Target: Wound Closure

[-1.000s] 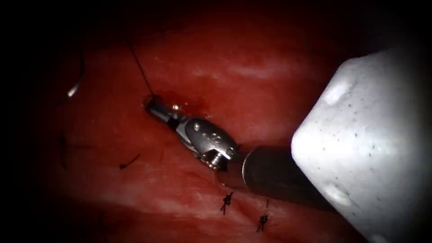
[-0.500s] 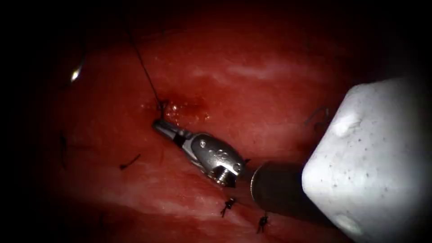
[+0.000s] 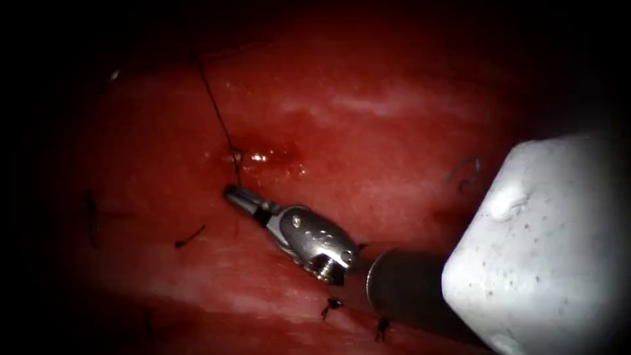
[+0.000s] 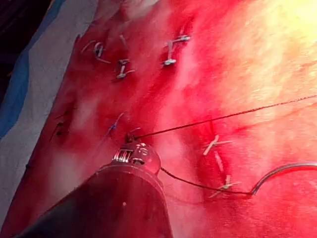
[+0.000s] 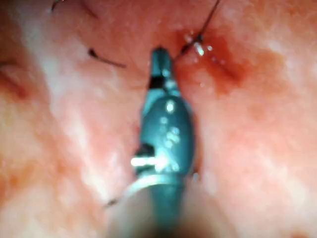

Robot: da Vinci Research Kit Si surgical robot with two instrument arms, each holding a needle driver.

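Endoscope view: the right arm's claw sits left of centre, its shaft coming in from the lower right. The two jaws are pressed together with no gap visible, and the thread ends at their tip, so I judge it is gripping the thread. The right wrist view agrees: the narrow closed tip meets the dark strand. The key relation is that the thread's point in the tissue lies just above the claw, at the left edge of a wet patch of red fluid. From there the strand's long axis runs steeply toward the upper left, into the dark. A short stretch drops from that point to the claw. The right arm is the nearer one to that spot. The claw's own long axis points up and left, roughly at that spot. Two knotted stitches lie at lower centre, beside the shaft, and a cut end of thread lies loose at lower left. I cannot trace the cut's line here, so no side is given. Left wrist view: the left arm's tool has a taut thread starting right at its tip. Whether it holds that thread cannot be told. The needle rests on the tissue surface, well apart from that tool. Its curve is fully exposed, it is not in the tissue, and nothing grips it. A slack strand trails from one end.
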